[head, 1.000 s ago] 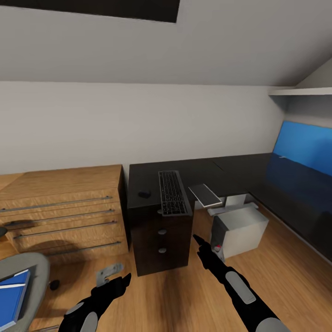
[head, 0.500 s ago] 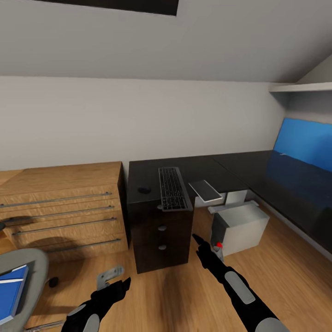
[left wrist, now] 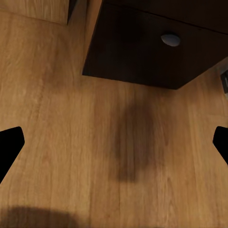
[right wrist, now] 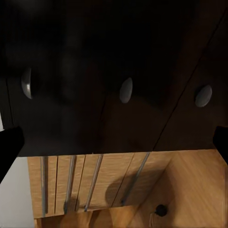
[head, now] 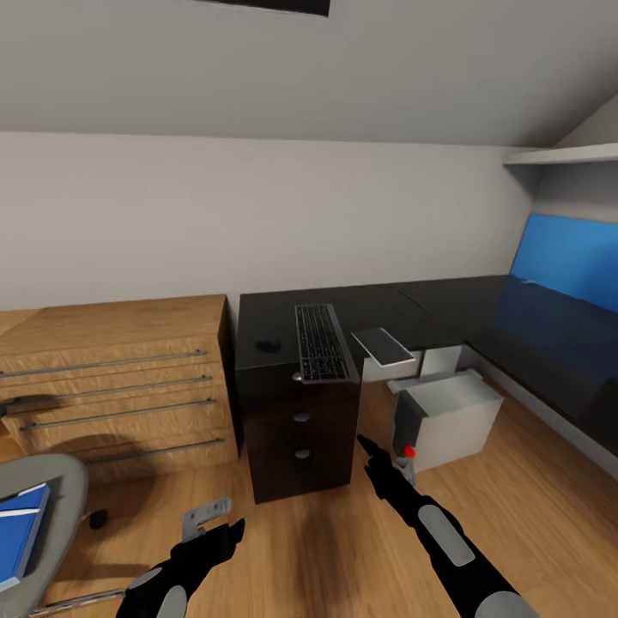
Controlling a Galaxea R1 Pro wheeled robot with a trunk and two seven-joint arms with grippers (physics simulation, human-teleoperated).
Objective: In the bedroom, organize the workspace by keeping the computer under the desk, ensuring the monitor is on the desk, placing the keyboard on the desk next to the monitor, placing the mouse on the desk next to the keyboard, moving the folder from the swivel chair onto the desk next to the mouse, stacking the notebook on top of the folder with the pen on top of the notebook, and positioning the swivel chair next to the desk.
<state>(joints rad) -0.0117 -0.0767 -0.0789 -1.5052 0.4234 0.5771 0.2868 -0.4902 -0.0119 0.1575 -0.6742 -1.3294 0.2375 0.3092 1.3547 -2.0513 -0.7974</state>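
The keyboard [head: 324, 343] is seen on the counter [head: 378, 313], well beyond both spread, empty grippers: left gripper [head: 225, 534], right gripper [head: 371, 452].

The black desk [head: 446, 305] runs from a dark drawer unit [head: 300, 438] along the wall toward the blue back panel [head: 571, 262]. On its top lie the keyboard [head: 323, 342], overhanging the front edge, and the mouse [head: 269, 344] just beside it. The wood floor [head: 343, 549] carries the drawer unit, the grey computer [head: 446, 419] under the desk, and a light-wood cabinet [head: 116, 386]. The chair [head: 51, 506] seat bears the blue folder [head: 19, 532].
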